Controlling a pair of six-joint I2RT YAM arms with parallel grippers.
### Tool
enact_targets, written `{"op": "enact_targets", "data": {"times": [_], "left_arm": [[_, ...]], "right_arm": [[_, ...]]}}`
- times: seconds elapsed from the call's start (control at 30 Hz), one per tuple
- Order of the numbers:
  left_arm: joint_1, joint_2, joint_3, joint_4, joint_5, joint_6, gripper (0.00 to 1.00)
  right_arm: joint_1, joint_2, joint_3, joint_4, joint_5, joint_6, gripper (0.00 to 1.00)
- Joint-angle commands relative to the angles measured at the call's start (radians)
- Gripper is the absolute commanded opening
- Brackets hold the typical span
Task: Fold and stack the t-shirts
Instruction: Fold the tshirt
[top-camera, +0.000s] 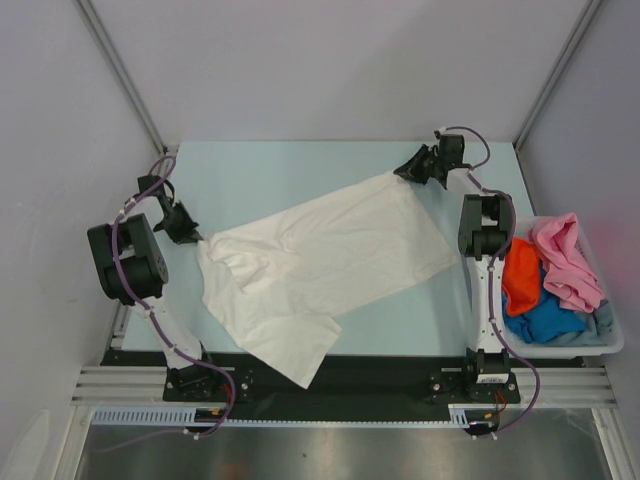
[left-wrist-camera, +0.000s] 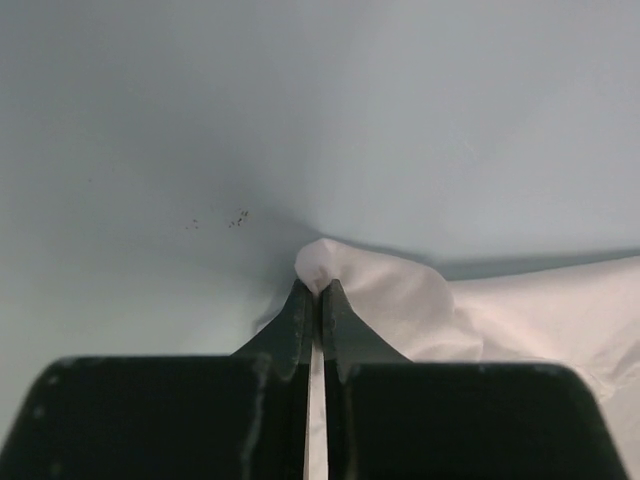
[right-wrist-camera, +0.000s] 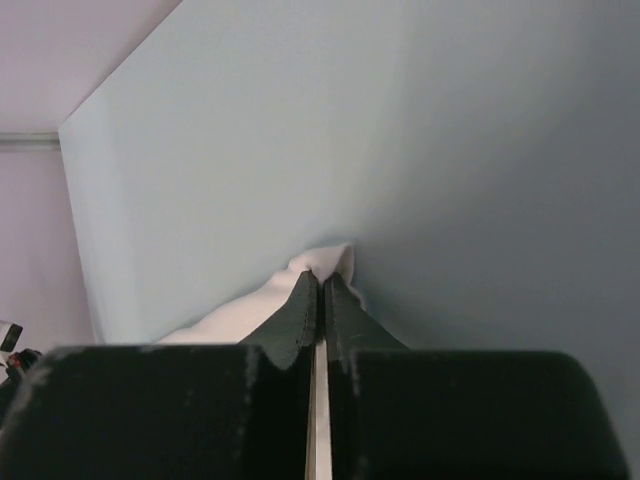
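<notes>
The overhead view shows the pale blue surface (top-camera: 300, 170), with open room behind the plain white cloth t-shirt (top-camera: 320, 260) spread diagonally, one end overhanging the near edge, and the pale rectangular plastic bin (top-camera: 612, 340) at right. Wrist views show the left pincer (left-wrist-camera: 318, 290) and right pincer (right-wrist-camera: 320, 280) each pinching a shirt corner.

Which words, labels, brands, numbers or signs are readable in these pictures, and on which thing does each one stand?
No text is readable in any view: the white t-shirt, the coloured t-shirts, the bin, the table, the left gripper and the right gripper show no print.
</notes>
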Motion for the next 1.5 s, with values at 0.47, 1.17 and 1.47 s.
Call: {"op": "enact_targets", "data": {"times": [0.47, 1.17, 1.47], "left_arm": [[0.005, 0.107, 0.225, 0.165, 0.077, -0.032, 0.07], [-0.219, -0.342, -0.044, -0.042, 0.001, -0.054, 0.59], [-0.303, -0.476, -0.343, 0.067, 0.196, -0.151, 0.53]], "right_arm": [[-0.053, 0.022, 0.136, -0.017, 0.273, -0.012, 0.0], [0.04, -0.249, 0.24, -0.499, 0.431, -0.198, 0.71], [0.351, -0.395, -0.045, -0.405, 0.191, -0.225, 0.45]]}}
